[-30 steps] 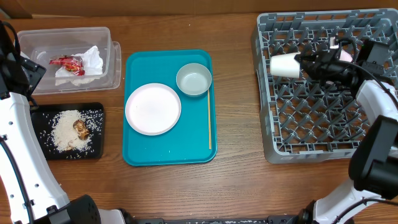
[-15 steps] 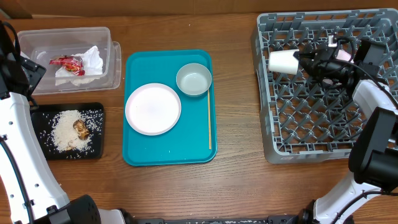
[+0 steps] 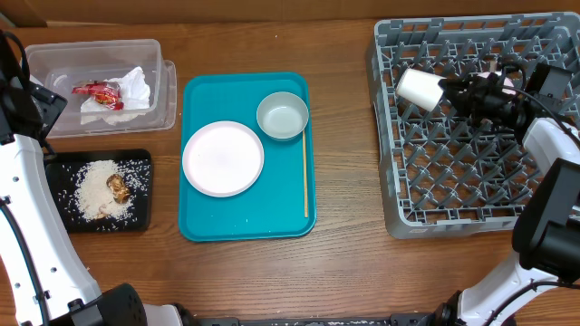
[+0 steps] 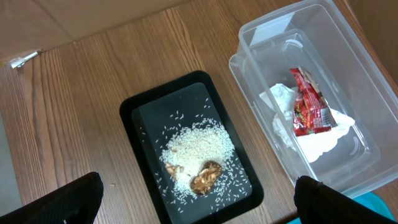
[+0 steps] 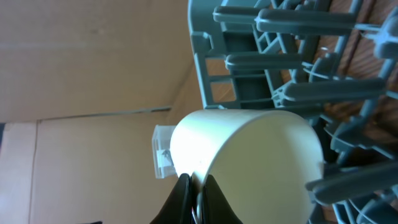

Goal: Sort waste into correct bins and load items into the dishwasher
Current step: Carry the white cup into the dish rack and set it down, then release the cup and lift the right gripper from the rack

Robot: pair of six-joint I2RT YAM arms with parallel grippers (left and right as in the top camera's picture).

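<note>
White cup [image 3: 419, 88] pinched at rim by right gripper [image 5: 194, 186], tilted over grey rack [image 3: 471, 181]; left gripper [image 4: 199, 198] wide open above black tray [image 4: 134, 118] of rice [image 4: 199, 146].

Room in the middle, crowded at the sides
A wide strip of bare table [image 3: 344, 136] runs between the teal tray [image 3: 245, 222] and the dish rack [image 3: 388, 204]. The rack's upright pegs [image 3: 453, 172] stand close together, and the right arm [image 3: 544, 136] with its small cup [image 3: 419, 88] lies over the far rows. The clear tub [image 3: 45, 63] and black tray [image 3: 136, 213] sit close beside the left arm [image 3: 23, 181].
</note>
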